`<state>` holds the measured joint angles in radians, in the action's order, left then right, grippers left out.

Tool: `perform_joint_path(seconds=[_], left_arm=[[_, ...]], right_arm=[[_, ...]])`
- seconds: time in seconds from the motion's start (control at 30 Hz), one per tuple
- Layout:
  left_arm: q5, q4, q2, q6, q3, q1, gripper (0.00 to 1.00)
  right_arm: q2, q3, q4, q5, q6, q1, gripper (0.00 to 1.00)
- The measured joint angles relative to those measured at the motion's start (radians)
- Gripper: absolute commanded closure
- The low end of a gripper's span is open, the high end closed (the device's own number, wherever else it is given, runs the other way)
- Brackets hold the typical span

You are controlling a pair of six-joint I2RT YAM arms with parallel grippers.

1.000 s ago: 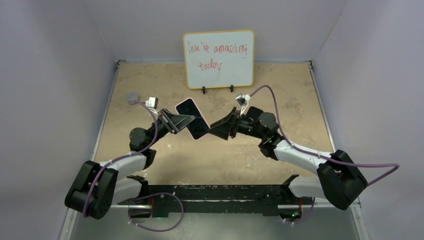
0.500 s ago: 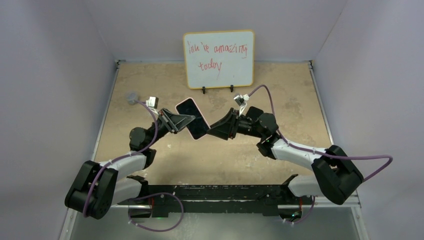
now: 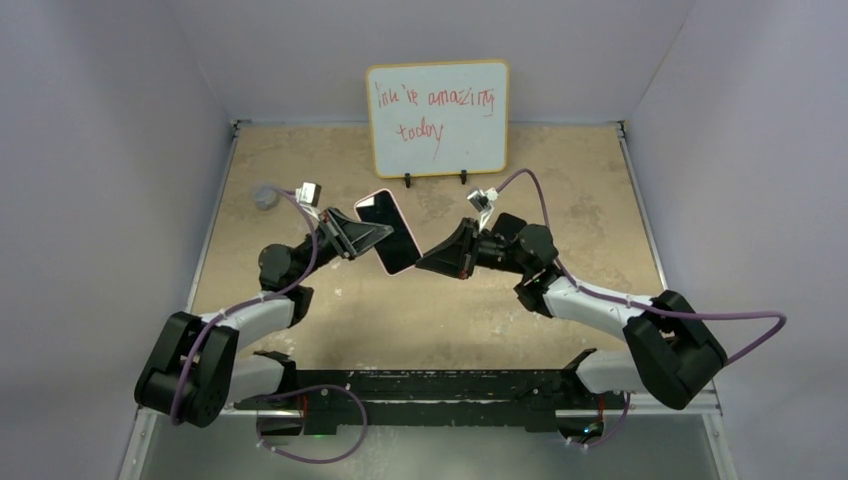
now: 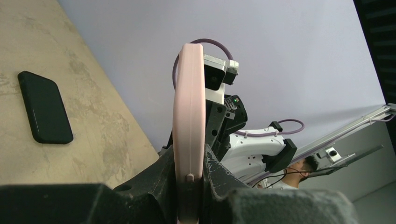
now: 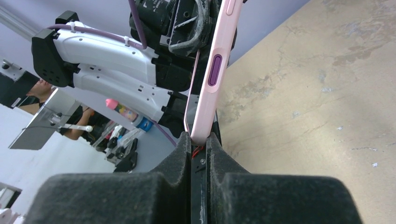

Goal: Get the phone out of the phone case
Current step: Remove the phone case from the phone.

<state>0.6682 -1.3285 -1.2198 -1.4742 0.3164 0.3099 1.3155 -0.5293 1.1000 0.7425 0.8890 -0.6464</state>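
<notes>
The phone (image 3: 385,232) shows its black screen inside the pink phone case (image 4: 188,102), and both hang in the air above the middle of the table. My left gripper (image 3: 370,238) is shut on the case's left side, and its fingers (image 4: 212,168) press both faces. My right gripper (image 3: 421,262) is shut on the case's lower right corner (image 5: 201,133). In the right wrist view the case stands edge-on, with a purple side button (image 5: 215,70). A thin pink lip (image 5: 189,100) stands off from its left side.
A whiteboard (image 3: 437,118) with red writing stands at the back of the tan table (image 3: 560,180). A small grey object (image 3: 264,196) lies at the far left. In the left wrist view a flat black rectangle (image 4: 45,107) lies on the table.
My right gripper shut on the case's lower corner. My left arm, still gripping, shifted the phone slightly up and away.
</notes>
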Motion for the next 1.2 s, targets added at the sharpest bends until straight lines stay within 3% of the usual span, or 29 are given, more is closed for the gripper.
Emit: perform_joint_path(seconds=[0.47, 1.2], left_arm=[[0.159, -0.049, -0.076, -0.012, 0.077, -0.031, 1.00], [0.261, -0.156, -0.238, -0.114, 0.158, -0.047, 1.00]], right_arm=[[0.000, -0.089, -0.180, 0.106, -0.124, 0.011, 1.00], [0.048, -0.352, -0.756, 0.222, -0.543, 0.005, 1.00]])
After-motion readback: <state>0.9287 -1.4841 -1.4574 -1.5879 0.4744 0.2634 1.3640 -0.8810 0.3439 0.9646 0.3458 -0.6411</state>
